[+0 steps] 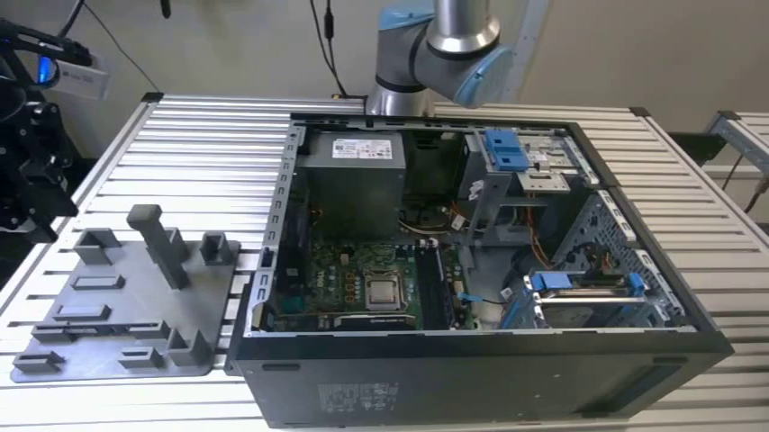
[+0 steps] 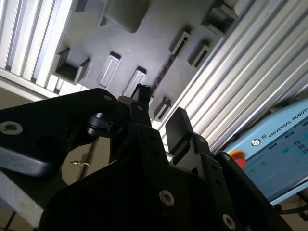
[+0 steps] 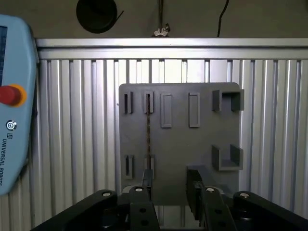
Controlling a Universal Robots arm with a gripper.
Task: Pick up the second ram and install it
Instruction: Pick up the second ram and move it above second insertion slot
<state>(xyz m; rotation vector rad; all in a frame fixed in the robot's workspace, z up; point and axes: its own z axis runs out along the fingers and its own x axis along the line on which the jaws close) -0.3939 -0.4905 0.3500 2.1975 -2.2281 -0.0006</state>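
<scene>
The second ram (image 3: pixel 148 132) stands on its thin edge in two slots of the grey holder tray (image 3: pixel 202 139), so it shows as a dark thin line. It is also a thin line (image 2: pixel 166 65) in the second wrist view. My gripper (image 3: pixel 169 182) hovers well above the tray, open, with nothing between its black fingers (image 3: pixel 147 178). One finger lines up with the ram; the other sits to the side of it. In the second wrist view the gripper (image 2: pixel 161 108) is apart from the tray (image 2: pixel 144 33). In the exterior view the tray (image 1: pixel 121 297) lies left of the computer case.
The open computer case (image 1: pixel 481 360) with its green motherboard (image 1: pixel 360 270) fills the exterior view's middle and right. A robot arm (image 1: pixel 438 45) rises behind it. Black equipment (image 1: pixel 31 153) stands at the exterior view's left edge. A blue-grey pendant (image 3: pixel 14 110) lies beside the slatted table (image 3: pixel 72 120).
</scene>
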